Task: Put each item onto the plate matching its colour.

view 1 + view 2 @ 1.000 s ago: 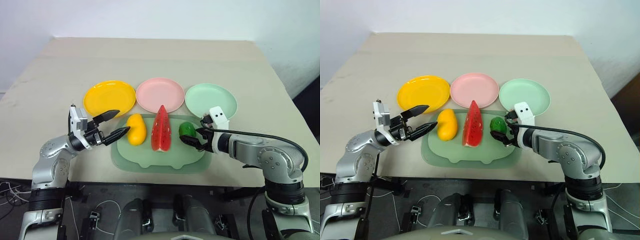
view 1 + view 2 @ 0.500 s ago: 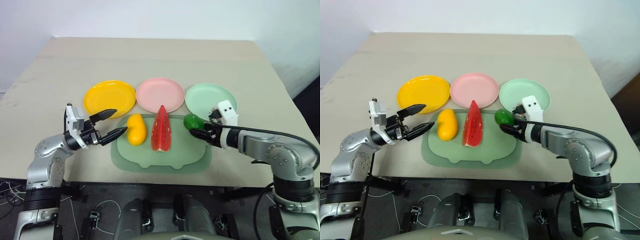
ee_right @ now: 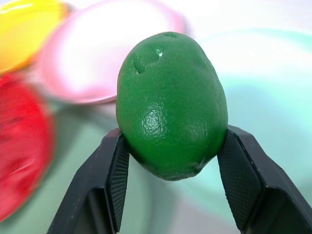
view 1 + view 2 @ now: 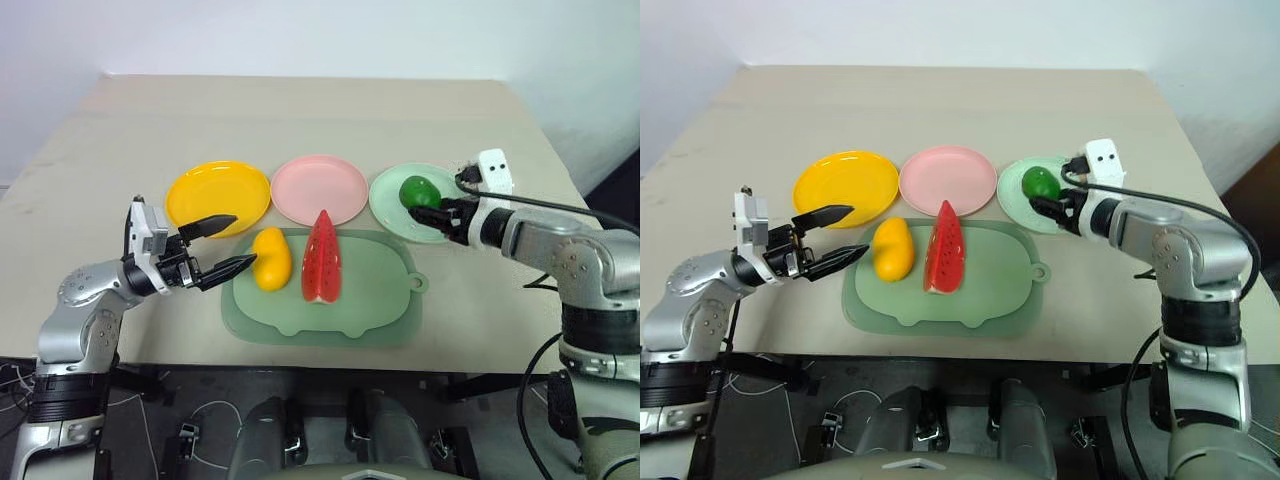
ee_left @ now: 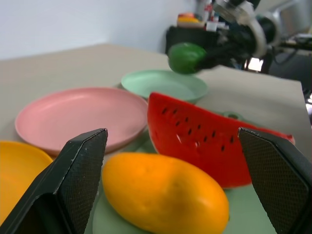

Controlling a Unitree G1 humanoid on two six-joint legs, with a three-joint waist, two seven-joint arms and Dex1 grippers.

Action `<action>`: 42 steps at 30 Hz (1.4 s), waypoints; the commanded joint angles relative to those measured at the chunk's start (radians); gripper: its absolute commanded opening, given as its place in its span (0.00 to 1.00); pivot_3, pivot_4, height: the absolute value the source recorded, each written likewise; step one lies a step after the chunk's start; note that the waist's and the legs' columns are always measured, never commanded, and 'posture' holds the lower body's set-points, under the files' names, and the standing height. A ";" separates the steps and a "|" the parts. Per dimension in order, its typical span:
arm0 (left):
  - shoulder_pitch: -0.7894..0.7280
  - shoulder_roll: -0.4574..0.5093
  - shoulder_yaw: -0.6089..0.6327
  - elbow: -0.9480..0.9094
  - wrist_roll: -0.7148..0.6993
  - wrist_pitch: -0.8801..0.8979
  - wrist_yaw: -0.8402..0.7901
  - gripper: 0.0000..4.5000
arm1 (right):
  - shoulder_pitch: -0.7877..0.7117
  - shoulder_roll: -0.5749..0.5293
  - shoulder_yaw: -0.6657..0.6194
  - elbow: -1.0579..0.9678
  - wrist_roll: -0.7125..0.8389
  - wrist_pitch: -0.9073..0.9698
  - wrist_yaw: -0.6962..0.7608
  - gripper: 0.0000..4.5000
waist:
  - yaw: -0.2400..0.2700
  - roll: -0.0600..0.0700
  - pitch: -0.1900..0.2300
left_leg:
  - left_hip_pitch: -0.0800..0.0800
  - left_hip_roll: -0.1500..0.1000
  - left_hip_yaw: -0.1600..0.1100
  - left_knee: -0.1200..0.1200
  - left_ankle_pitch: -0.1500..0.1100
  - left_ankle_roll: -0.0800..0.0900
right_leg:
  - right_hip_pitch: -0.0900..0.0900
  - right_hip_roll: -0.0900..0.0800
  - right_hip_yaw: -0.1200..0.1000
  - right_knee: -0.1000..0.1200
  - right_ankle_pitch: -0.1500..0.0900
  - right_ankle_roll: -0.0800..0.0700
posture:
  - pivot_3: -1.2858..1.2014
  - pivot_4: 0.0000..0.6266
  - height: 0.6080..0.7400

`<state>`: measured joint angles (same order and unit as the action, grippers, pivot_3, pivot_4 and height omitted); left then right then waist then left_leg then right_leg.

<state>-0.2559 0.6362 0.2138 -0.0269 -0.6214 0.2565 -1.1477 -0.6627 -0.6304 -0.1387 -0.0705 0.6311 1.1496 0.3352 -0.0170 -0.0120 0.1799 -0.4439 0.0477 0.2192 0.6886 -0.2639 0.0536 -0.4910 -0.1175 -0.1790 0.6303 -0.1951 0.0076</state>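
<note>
Your right gripper (image 4: 428, 207) is clamped on the green fruit (image 4: 416, 190), holding it above the mint plate (image 4: 388, 195) — not yet set down. Release from that height and a fruit this round could roll off the shallow rim toward the pink plate (image 4: 318, 187) or the table (image 4: 300, 110); lower it close to the plate's middle before you let go. Your left gripper (image 4: 221, 247) stands spread wide with nothing in it, just beside the mango (image 4: 271, 258), one finger (image 4: 212, 225) over the edge of the yellow plate (image 4: 205, 190). Close off-centre on that smooth oval and it may squirt out or knock the watermelon (image 4: 322, 256), which stands just beside it on the mat (image 4: 370, 300).

Count: three fruits — one held, two on the mat; three plates, all bare; one mat; two grippers.
</note>
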 commanded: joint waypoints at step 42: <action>-0.037 0.015 -0.021 0.058 0.061 -0.034 0.034 1.00 | -0.233 0.141 -0.080 -0.016 0.153 0.465 -0.160 0.99 | -0.006 0.002 0.001 | 0.000 0.001 0.002 0.000 0.002 -0.003 | -0.004 0.000 0.002 0.005 0.004 0.000 | 0.52 0.24 0.67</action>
<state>-0.2873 0.6501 0.1749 0.0232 -0.5678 0.2542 -1.1029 -0.8570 -0.5068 -0.1939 -0.0860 0.6835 1.6078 0.2602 -0.0233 -0.0100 0.1806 -0.4441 0.0487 0.2208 0.6890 -0.2622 0.0511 -0.4950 -0.1180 -0.1773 0.6351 -0.1909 0.0071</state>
